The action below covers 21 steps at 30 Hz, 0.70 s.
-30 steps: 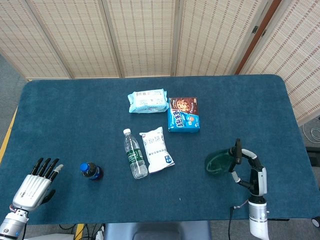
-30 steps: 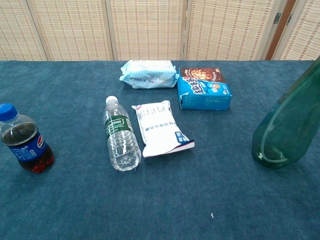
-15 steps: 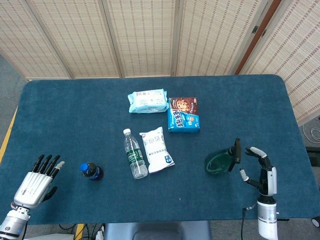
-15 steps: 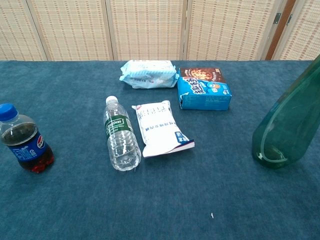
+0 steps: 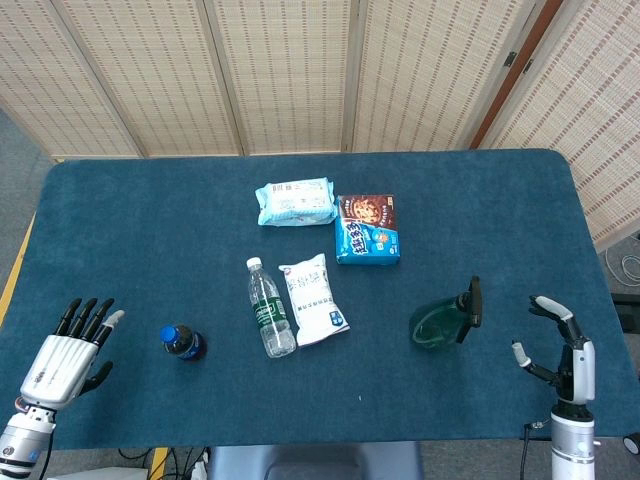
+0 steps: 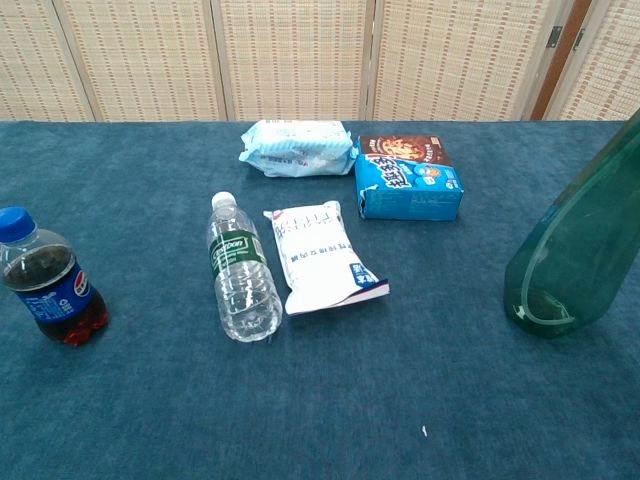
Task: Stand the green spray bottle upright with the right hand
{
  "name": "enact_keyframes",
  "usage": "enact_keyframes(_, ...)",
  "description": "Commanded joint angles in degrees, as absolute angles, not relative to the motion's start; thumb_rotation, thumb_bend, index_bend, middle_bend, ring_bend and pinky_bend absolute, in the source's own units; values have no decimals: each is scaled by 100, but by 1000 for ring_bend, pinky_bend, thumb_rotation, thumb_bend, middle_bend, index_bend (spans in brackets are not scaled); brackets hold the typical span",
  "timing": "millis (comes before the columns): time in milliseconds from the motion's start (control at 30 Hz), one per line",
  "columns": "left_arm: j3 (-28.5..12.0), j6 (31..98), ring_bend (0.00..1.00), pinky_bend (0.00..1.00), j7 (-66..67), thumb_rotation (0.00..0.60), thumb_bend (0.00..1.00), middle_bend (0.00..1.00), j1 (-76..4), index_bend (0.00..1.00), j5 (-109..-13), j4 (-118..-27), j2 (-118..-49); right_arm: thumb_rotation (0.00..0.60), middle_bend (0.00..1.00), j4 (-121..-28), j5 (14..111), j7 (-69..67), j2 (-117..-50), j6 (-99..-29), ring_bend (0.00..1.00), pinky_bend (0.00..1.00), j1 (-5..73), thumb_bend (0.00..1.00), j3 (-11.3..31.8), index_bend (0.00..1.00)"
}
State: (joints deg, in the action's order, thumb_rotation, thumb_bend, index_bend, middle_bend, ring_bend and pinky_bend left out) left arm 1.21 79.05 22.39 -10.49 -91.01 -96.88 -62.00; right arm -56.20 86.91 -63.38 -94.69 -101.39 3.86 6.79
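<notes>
Our right hand (image 5: pixel 562 345) sits at the near right edge of the table (image 5: pixel 150 220), fingers spread and lightly curled, holding nothing; it shows only in the head view. The green spray bottle (image 5: pixel 444 320) is well apart from it toward the table's middle, and it appears to stand on its base already, its black trigger head uppermost. In the chest view the bottle (image 6: pixel 572 255) shows as a translucent green body rising past the frame's top right corner, base flat on the blue cloth, so we judge the uprighting done or nearly so.

If we must take hold again, we would close around the narrowing upper body just beneath the trigger head. The plastic looks thin, smooth and glossy (likely slippery against hard fingers), and we see no clear liquid line, so we guess it is light and easy to tip; a firm squeeze may dent it. The broad base should give steady footing on the cloth.

Farther out lie a clear water bottle (image 5: pixel 269 308) on its side, a white pouch (image 5: pixel 314 300) just beside it, a blue cookie box (image 5: pixel 367 229) and a pale blue wipes pack (image 5: pixel 295 201). A small cola bottle (image 5: pixel 183 342) stands near our left hand (image 5: pixel 64 361), which is open and empty at the near left edge.
</notes>
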Motion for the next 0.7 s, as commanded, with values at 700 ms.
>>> enact_keyframes(700,-70,8427,0,0,1744,600,294,79,-858,116,-9040,-9783,-6115,600,301,-8153,8760,-2690,-7173,-8973,274,323,293,174,215,285)
